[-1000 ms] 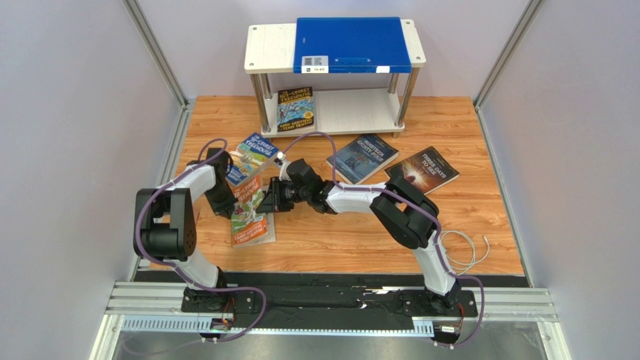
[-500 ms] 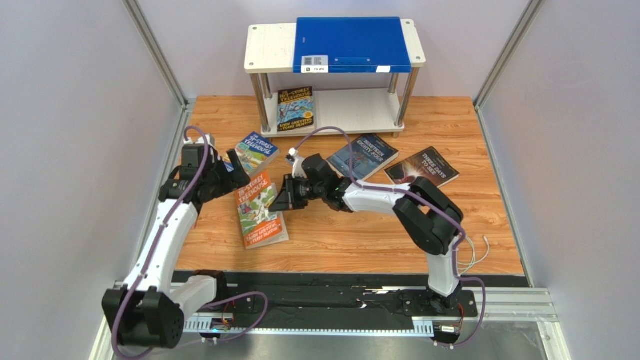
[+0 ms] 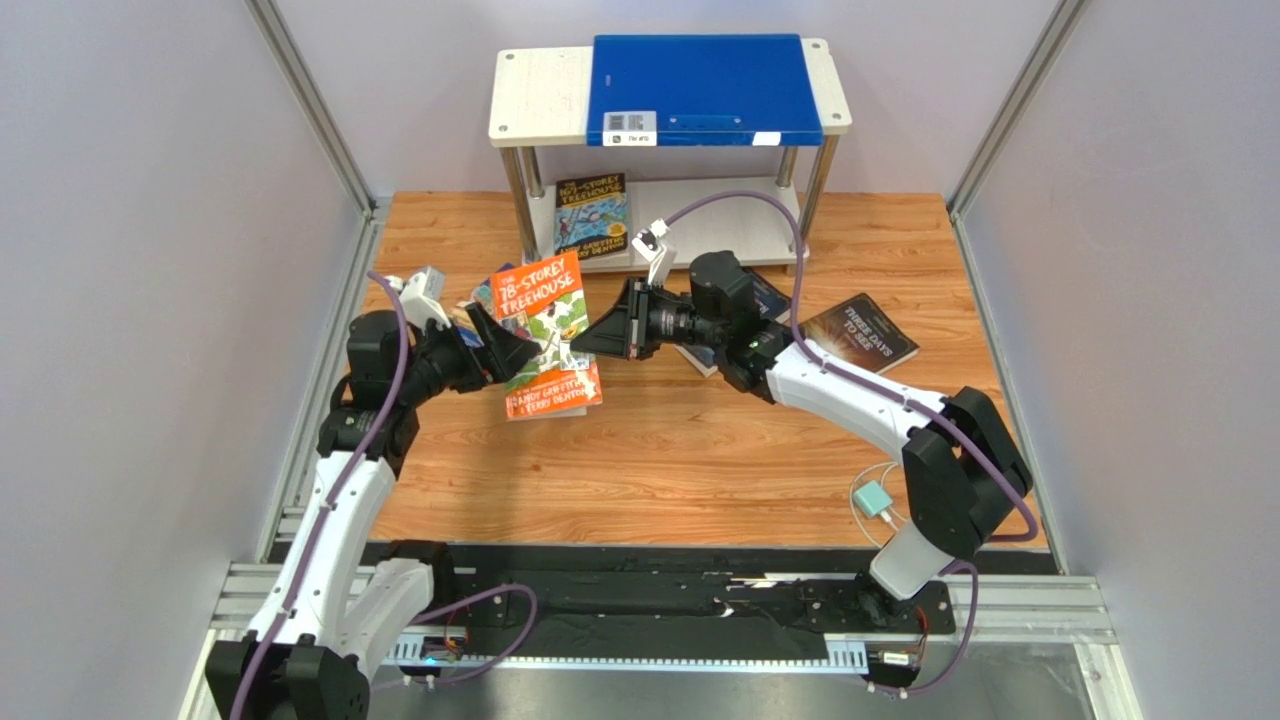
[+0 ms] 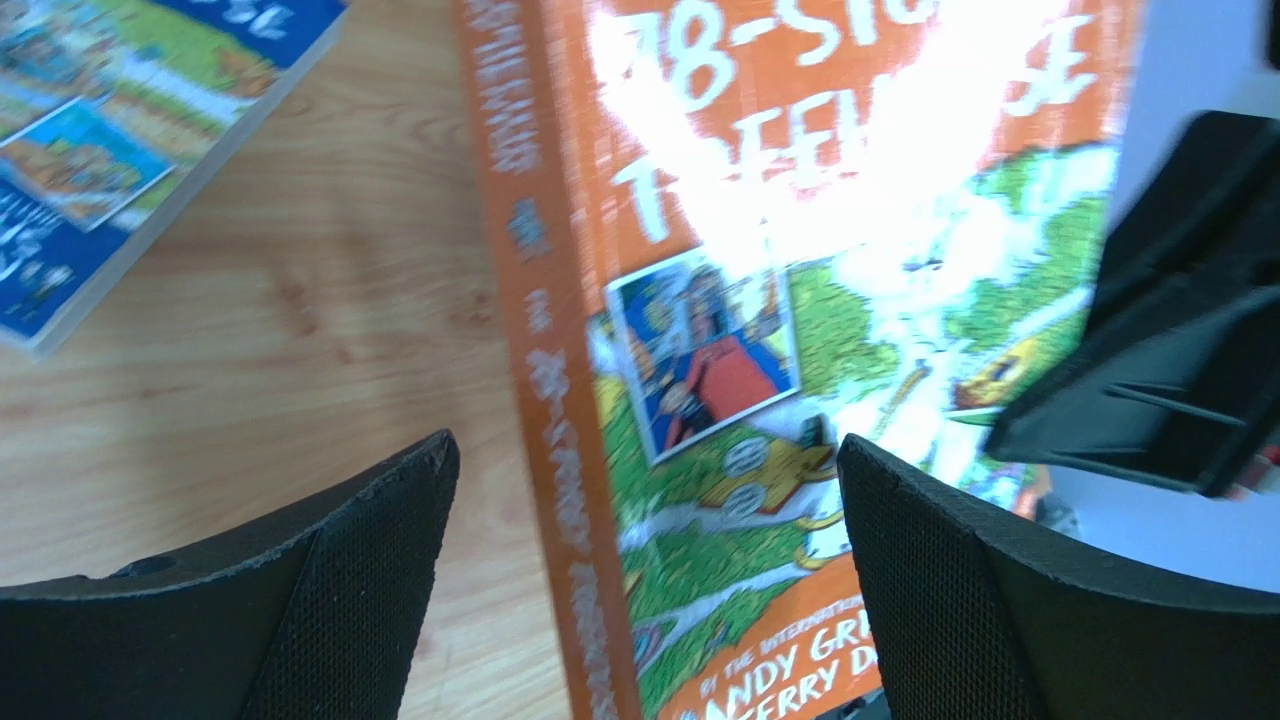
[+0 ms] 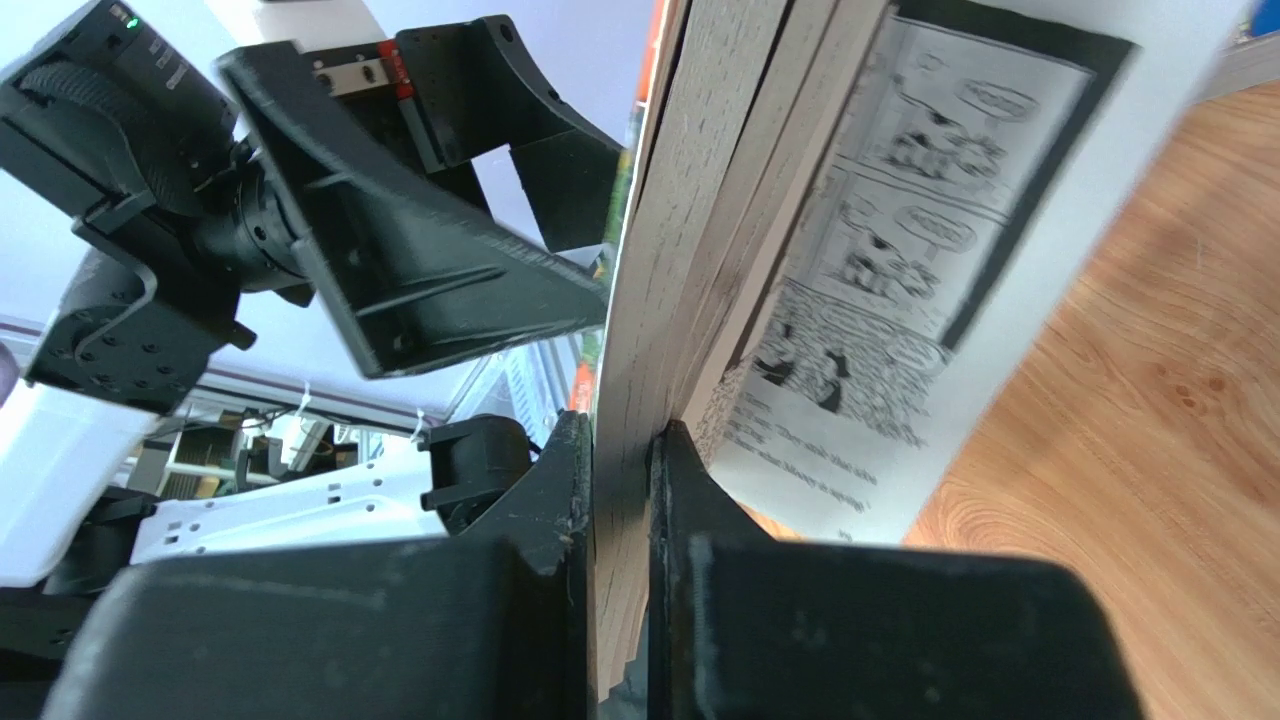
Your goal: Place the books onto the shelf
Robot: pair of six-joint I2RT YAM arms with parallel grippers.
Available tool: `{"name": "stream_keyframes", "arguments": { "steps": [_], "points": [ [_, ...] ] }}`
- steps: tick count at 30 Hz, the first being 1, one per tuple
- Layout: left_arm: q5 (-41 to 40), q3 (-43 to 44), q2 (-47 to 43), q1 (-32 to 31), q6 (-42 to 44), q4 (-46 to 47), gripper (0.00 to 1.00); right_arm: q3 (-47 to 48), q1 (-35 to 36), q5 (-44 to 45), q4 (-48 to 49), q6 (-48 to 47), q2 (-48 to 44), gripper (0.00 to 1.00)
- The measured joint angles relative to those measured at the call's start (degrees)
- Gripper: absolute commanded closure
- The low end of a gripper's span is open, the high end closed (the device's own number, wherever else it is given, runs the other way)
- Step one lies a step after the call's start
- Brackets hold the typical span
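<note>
My right gripper (image 3: 604, 333) (image 5: 624, 435) is shut on the page edge of the orange Treehouse book (image 3: 541, 333) (image 5: 706, 270) and holds it up off the table, cover facing the left arm. My left gripper (image 3: 511, 348) (image 4: 646, 450) is open; the orange book's (image 4: 781, 345) spine shows between its fingers, apart from both pads. A blue Treehouse book (image 4: 90, 135) lies flat by the left gripper. A dark Treehouse book (image 3: 591, 218) leans on the lower board of the shelf (image 3: 538, 93). A navy book (image 3: 769, 294) and a black-brown book (image 3: 860, 333) lie on the table.
A large blue folder (image 3: 703, 87) covers most of the shelf's top board. A white cable with a small plug (image 3: 876, 500) lies on the wooden table (image 3: 676, 465) near the right arm's base. Grey walls close in both sides.
The right gripper has lifted the orange book off the table and carried it back and up. The left gripper has opened and swung in beside the book.
</note>
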Motion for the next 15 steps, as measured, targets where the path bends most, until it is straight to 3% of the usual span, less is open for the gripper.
{"name": "stream_keyframes", "arguments": {
  "steps": [3,5,6,8,9,10,11,12,14,15],
  "points": [
    [3.76,-1.92,-1.55,-0.04,-1.60,5.03,0.01,0.00,0.00,-1.01,0.33,0.33,-0.07,1.00],
    [6.38,-3.15,-1.60,-0.09,-2.78,8.61,0.07,-0.04,0.22,-2.03,0.81,0.74,-0.07,1.00],
    [7.52,-3.76,-1.57,-0.09,-3.48,10.27,0.23,-0.17,0.26,-2.32,1.16,0.96,-0.07,1.00],
    [9.03,-5.14,-1.51,-0.04,-5.01,13.57,0.47,-0.52,0.24,-3.02,1.77,1.51,-0.07,1.00],
    [9.49,-5.86,-1.44,0.22,-5.92,15.32,0.99,-0.61,0.04,-3.21,1.79,1.73,-0.07,0.97],
    [9.86,-6.27,-1.33,0.63,-7.02,16.85,1.00,-0.63,-0.20,-3.26,1.79,1.90,-0.02,0.93],
    [10.21,-6.51,-1.16,0.96,-8.22,18.29,1.00,-0.70,-0.50,-3.28,1.64,1.88,-0.02,0.86],
    [11.04,-6.36,-0.92,0.98,-9.01,20.09,1.00,-0.79,-0.70,-3.04,1.03,1.79,0.09,0.55],
    [11.41,-5.66,-0.72,1.03,-9.38,20.17,1.00,-0.83,-1.03,-2.32,0.09,1.68,0.09,0.25],
    [11.63,-5.20,-0.57,0.92,-9.33,19.87,1.00,-0.83,-0.96,-1.51,-0.37,1.20,0.07,0.00]
  ]
}}
